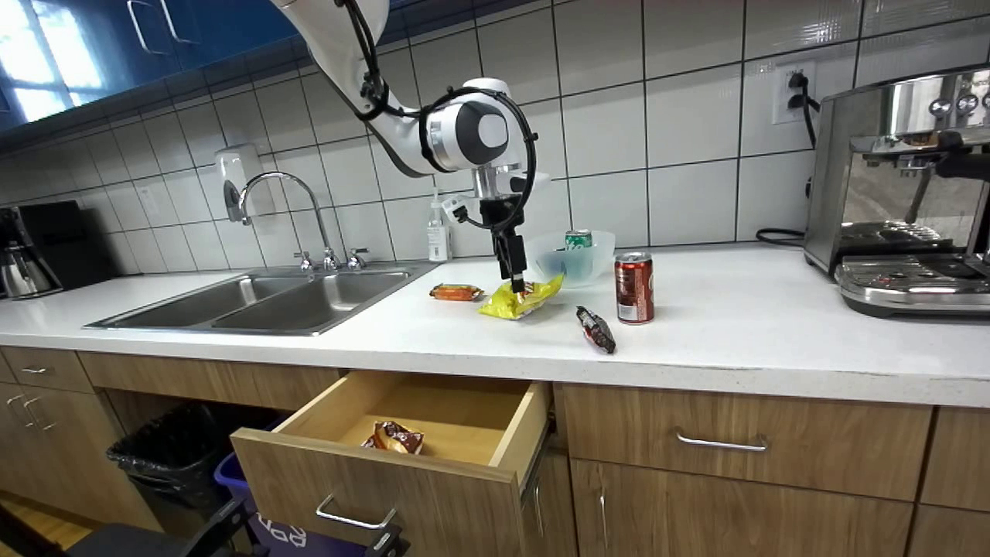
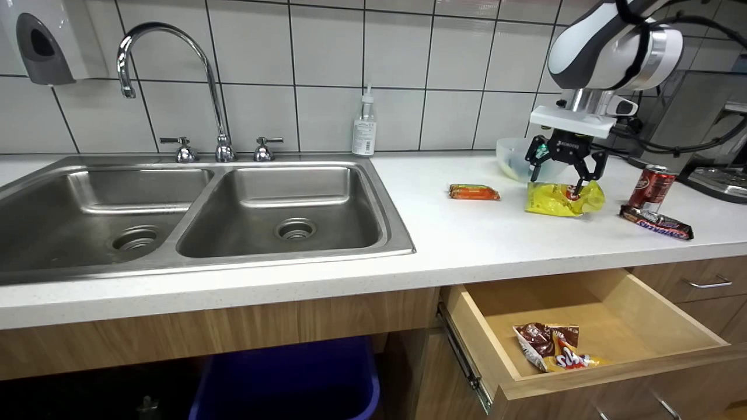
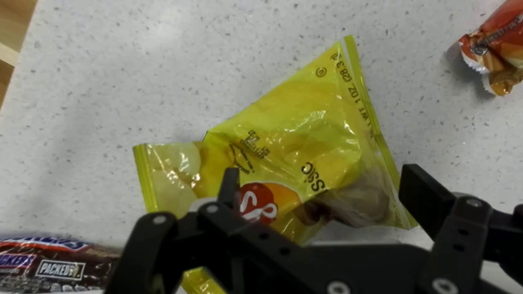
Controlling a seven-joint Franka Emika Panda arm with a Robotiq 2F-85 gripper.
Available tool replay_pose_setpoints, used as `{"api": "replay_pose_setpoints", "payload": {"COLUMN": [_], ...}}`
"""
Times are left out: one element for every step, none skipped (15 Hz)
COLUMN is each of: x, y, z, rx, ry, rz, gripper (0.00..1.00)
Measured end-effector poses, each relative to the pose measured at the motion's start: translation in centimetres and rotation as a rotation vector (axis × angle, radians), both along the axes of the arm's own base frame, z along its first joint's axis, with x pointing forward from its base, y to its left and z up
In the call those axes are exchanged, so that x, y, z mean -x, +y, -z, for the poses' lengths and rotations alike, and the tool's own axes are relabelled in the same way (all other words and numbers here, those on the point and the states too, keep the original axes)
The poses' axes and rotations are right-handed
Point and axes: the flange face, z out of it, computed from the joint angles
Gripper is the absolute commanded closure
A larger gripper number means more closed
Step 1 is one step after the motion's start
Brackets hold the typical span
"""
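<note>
My gripper point(image 2: 556, 182) points down over a crumpled yellow chip bag point(image 2: 545, 201) on the white counter. In the wrist view the fingers stand wide apart, one in front of the bag's red logo and one by its right edge. The same bag point(image 1: 503, 306) lies under the gripper point(image 1: 517, 285) in an exterior view. Whether the fingertips touch the bag I cannot tell. A dark Snickers bar point(image 3: 53, 265) is at lower left in the wrist view, and an orange-wrapped bar point(image 3: 500, 45) at upper right. A red can point(image 1: 634, 288) stands upright beyond the Snickers.
Behind the bag a translucent bluish bowl point(image 1: 595, 259) holds a green can point(image 1: 578, 239). Below the counter an open drawer point(image 1: 371, 487) contains a brown-and-yellow snack bag point(image 2: 560, 350). A double sink point(image 2: 297, 198), a soap bottle point(image 2: 365, 128) and an espresso machine point(image 1: 913, 201) stand around.
</note>
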Motion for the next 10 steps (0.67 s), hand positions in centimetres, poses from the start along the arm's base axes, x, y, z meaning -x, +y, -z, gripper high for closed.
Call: {"api": "replay_pose_setpoints", "payload": {"x": [-0.2,-0.4,-0.5,-0.6,-0.8,-0.9,-1.0,-1.1,-1.2,-1.3], "y": [-0.1,-0.3,-0.4,-0.5,-0.5,-0.5,-0.6,-0.6,-0.6,-0.6], "z": [0.1,0.1,0.2,0.3,0.4,0.4,0.5,0.5,0.4,0.4], "rx": [0.002,0.003,0.004,0.004,0.005,0.006,0.006,0.007,0.008,0.008], "ry": [-0.002,-0.004,-0.005,-0.007,-0.008,-0.009,-0.010,-0.012,-0.014,-0.017], "rz": [0.008,0.014,0.020,0.026,0.030,0.034,0.037,0.039,0.041,0.041], "gripper": [0.00,0.00,0.00,0.00,0.00,0.00,0.00,0.00,0.00,0.00]}}
